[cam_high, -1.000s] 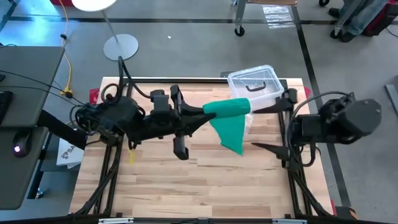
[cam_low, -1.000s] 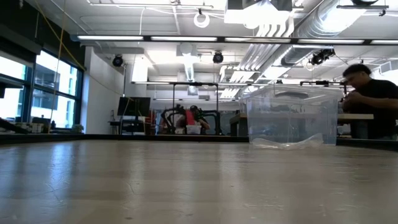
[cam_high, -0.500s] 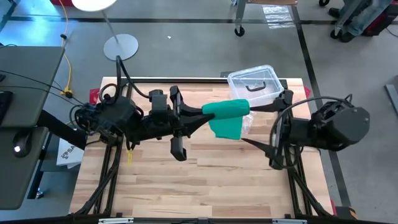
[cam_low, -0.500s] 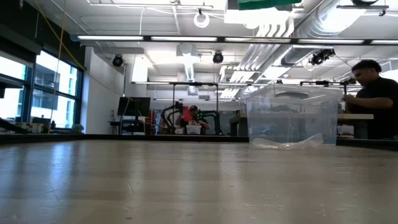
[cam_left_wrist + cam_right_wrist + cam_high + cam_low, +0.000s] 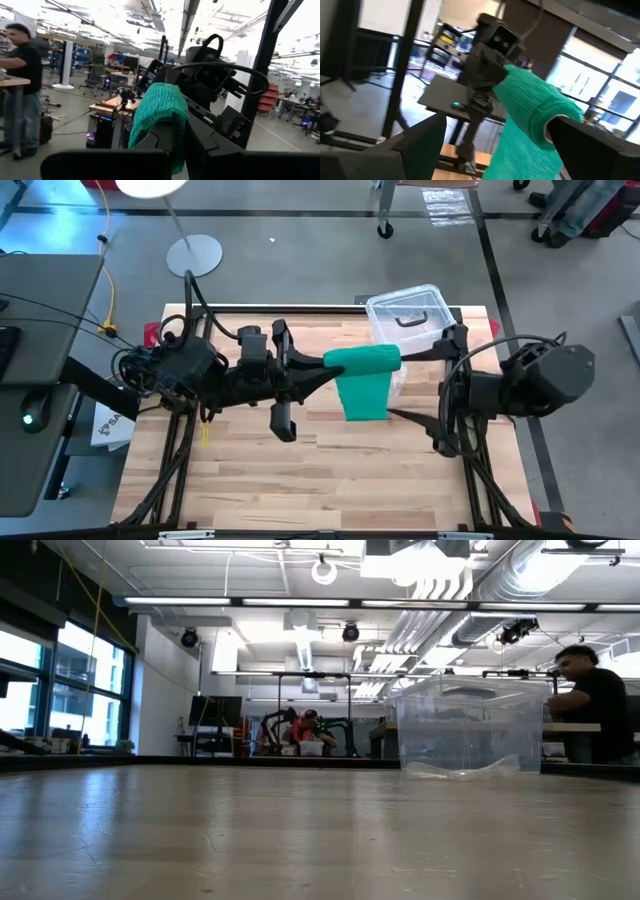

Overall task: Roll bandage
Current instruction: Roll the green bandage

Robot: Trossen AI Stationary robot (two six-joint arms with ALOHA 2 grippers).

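Note:
The green bandage [image 5: 365, 375] is held high above the wooden table [image 5: 300, 470]. Part of it is wound into a thick roll lying level [image 5: 530, 100], and a flat tail [image 5: 362, 400] hangs below. My left gripper [image 5: 325, 362] is shut on the roll's left end. My right gripper [image 5: 397, 385] is open at the roll's right end, one finger on each side of the bandage [image 5: 520, 145]. I cannot tell whether the right fingers touch it. The low view shows neither the grippers nor the bandage. My left gripper pinches the roll's left end [image 5: 165, 117] between its two fingers [image 5: 200, 145]. The fingers come nearly level from the table's left and lie along the roll. The roll sticks out past the fingertips toward the right. The tail hangs slack and clear of the table.
A clear plastic box [image 5: 408, 315] with a black handle stands at the table's far right, with a crinkly clear bag [image 5: 462, 770] in front of it. The table's near half is bare wood. A person [image 5: 590, 710] sits in the room beyond.
My right gripper has rolled a little and edged toward the bandage, staying open. The hanging tail slanted toward the table's right a second ago and now hangs straight down under the roll. The left gripper has kept still.

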